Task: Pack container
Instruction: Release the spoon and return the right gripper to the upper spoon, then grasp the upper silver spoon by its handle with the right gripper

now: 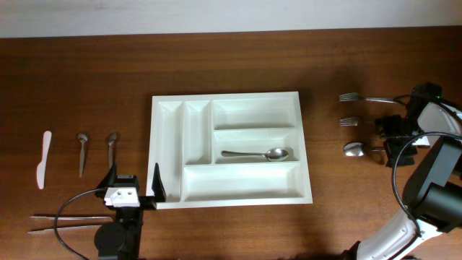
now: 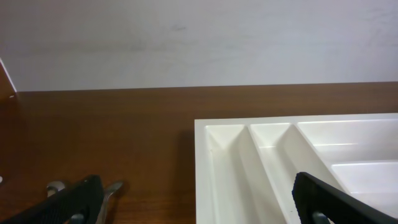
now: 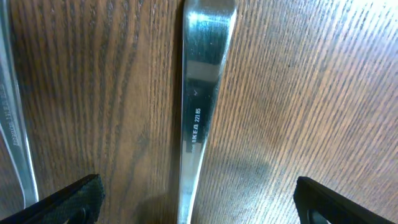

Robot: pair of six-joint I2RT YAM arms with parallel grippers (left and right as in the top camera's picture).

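At lower left the left gripper (image 1: pixel 135 180) hangs wide open beside the container (image 1: pixel 256 114), mid-frame, one spoon (image 1: pixel 256 154) lying in its middle compartment; at right the right gripper (image 3: pixel 200 202), also wide, straddles a steel handle (image 3: pixel 198 106), seemingly lining up a pick

A: What colour is the tray (image 1: pixel 256 113)?
B: Plain white all over. The bench (image 1: pixel 231 65) is dark reddish-brown wood with fine streaked grain.
A: And the cutlery?
B: The spoon (image 1: pixel 256 154) is shiny silver, and so are the forks (image 1: pixel 361 97) and the small spoons (image 1: pixel 82 152). The knife (image 1: pixel 45 159) is white.
A: The tools?
B: The left tool (image 1: pixel 135 180) is black, with a white block (image 1: pixel 123 193) behind it. The right tool (image 3: pixel 199 199) is black too. The handle (image 3: pixel 198 93) seen close up is bright steel with small grey stamped lettering.
A: The wall (image 2: pixel 186 43)?
B: Off-white, no pattern.
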